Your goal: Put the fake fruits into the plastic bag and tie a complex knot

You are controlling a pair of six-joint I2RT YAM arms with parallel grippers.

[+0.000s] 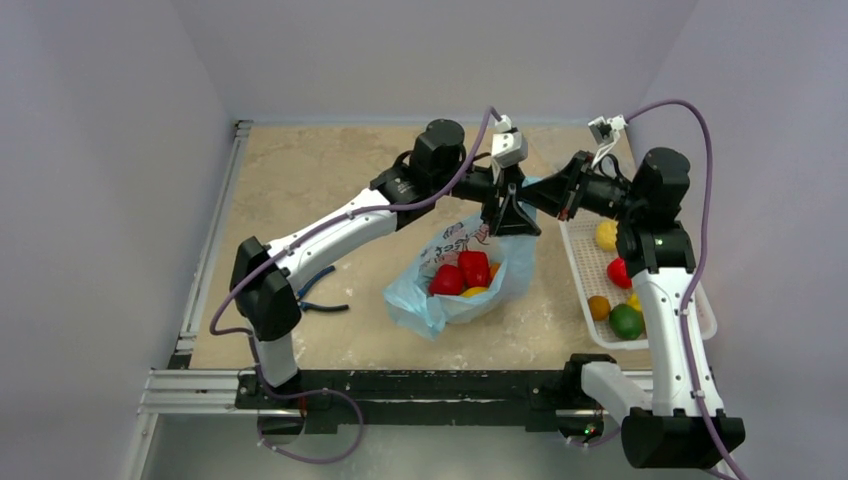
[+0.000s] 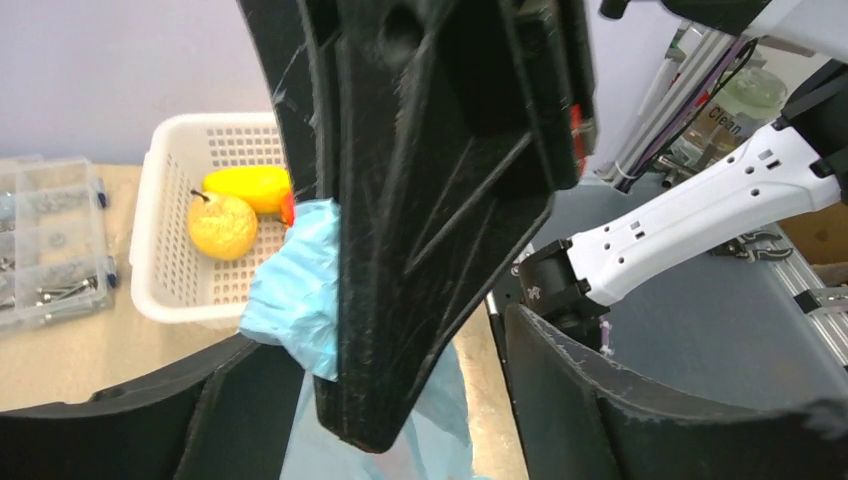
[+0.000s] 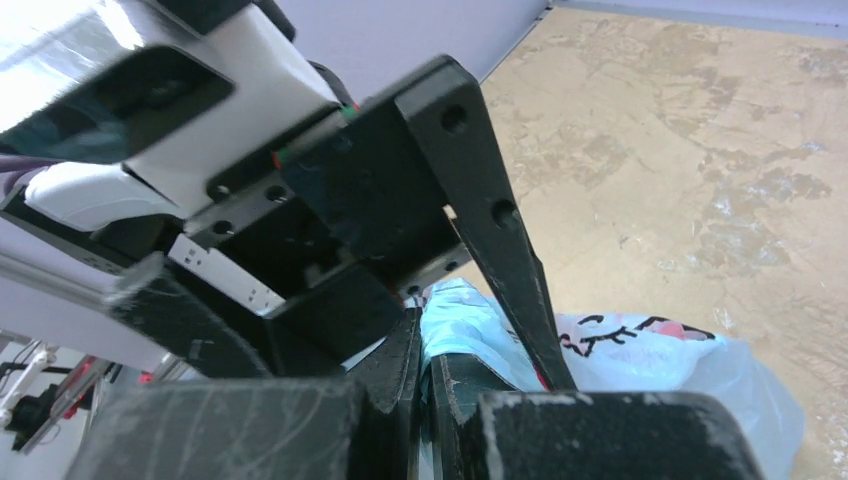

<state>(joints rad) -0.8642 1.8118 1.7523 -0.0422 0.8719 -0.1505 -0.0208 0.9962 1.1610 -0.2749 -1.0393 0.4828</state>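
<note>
The light-blue plastic bag lies open mid-table with red and yellow fake fruits inside. Its top strip is drawn up and pinched between the fingers of my right gripper, which is shut on it above the bag's far side. My left gripper stands open, its two fingers straddling the right gripper's black finger and the blue strip without touching them. More fake fruits rest in the white basket. No knot is in view.
The white slotted basket sits at the table's right edge under the right arm, holding yellow, red, orange and green fruits. Blue-handled pliers lie left of the bag. A clear parts box stands beside the basket.
</note>
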